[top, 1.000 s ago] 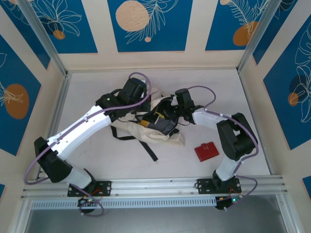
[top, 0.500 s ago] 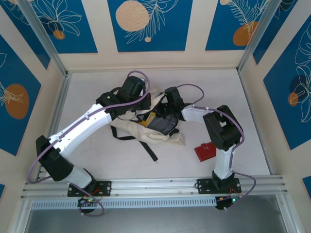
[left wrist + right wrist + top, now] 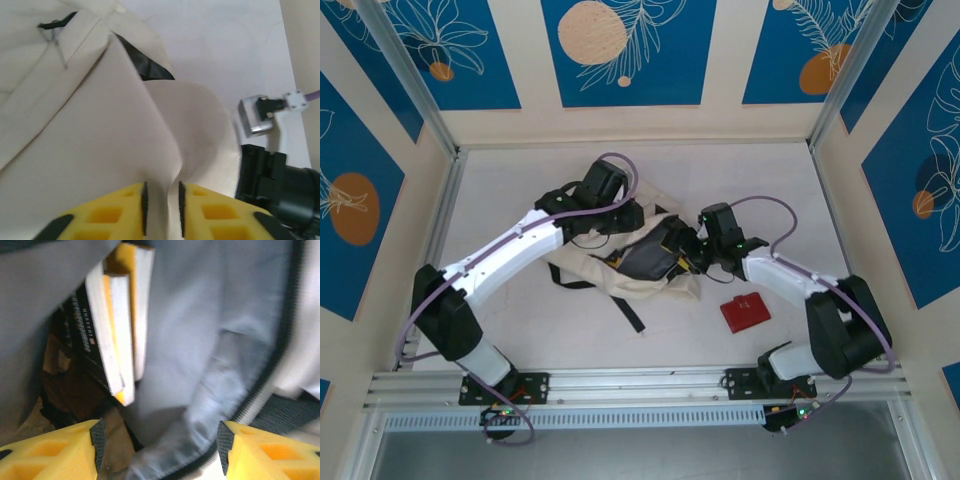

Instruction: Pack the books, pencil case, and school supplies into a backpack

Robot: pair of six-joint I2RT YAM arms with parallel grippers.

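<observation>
- Moved since a second back: your right arm has dropped its elbow low and out to the right. The right gripper (image 3: 160, 436) now sits at the near-right of the bag mouth, not the far side. The left arm has barely shifted.
- Left gripper (image 3: 162, 207): jaws nearly together, a fold of cream fabric from the backpack (image 3: 650, 282) loose between the pads. It is at the far-left lip of the mouth.
- Backpack lies mid-table between the two arms, its mouth turned to the right.
- Books (image 3: 120, 325): already inside, spines stacked against the grey lining, deep on the left of the cavity. Judged: the book step is all but done.
- Right gripper: jaws wide apart, nothing held, only lining between the fingers.
- To finish well, make the left pinch firm so the mouth does not sag. Back the right gripper straight out along the lining, clear of the zip edge and the black strap.
- Red flat item (image 3: 745, 312): on the table just right of the bag, untouched. It is probably the next pick; approach from above.
</observation>
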